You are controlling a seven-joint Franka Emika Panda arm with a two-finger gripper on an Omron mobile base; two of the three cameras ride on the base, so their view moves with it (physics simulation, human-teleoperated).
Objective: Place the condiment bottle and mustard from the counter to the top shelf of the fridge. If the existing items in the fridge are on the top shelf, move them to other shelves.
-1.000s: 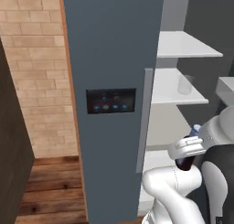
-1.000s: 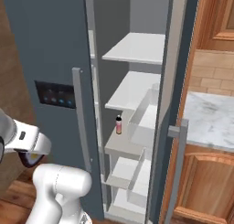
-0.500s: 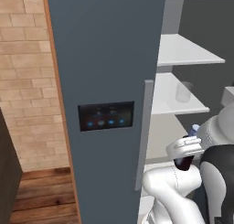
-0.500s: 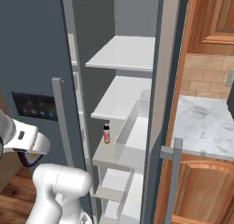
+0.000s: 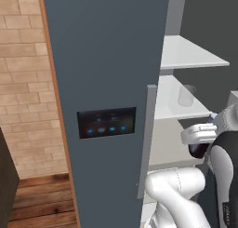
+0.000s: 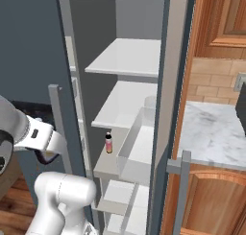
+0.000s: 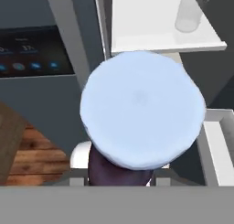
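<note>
My gripper point(image 5: 201, 139) is shut on the condiment bottle point(image 7: 137, 109); its pale lilac cap takes up the middle of the hand view, with the dark maroon body point(image 5: 199, 150) below it. I hold it in front of the open fridge point(image 5: 102, 59), lower than the top shelf point(image 5: 190, 55). The clear glass point(image 5: 186, 96) stands on the shelf below the top one point(image 6: 122, 107), also seen as the glass point(image 7: 188, 12) at the hand view's upper right. The counter point(image 6: 216, 133) lies right of the fridge. The mustard is out of view.
The fridge door with its dark touch panel point(image 5: 107, 122) and grey handle point(image 5: 148, 138) stands close on my left. A small pinkish bottle point(image 6: 109, 143) stands on a lower shelf beside a white bin point(image 6: 139, 147). Wooden cabinets point(image 6: 221, 18) rise on the right.
The whole picture has shifted in both base views, so the base has driven and the fridge looks closer. The bottle stays in my gripper, now a little higher against the arm's lower link.
</note>
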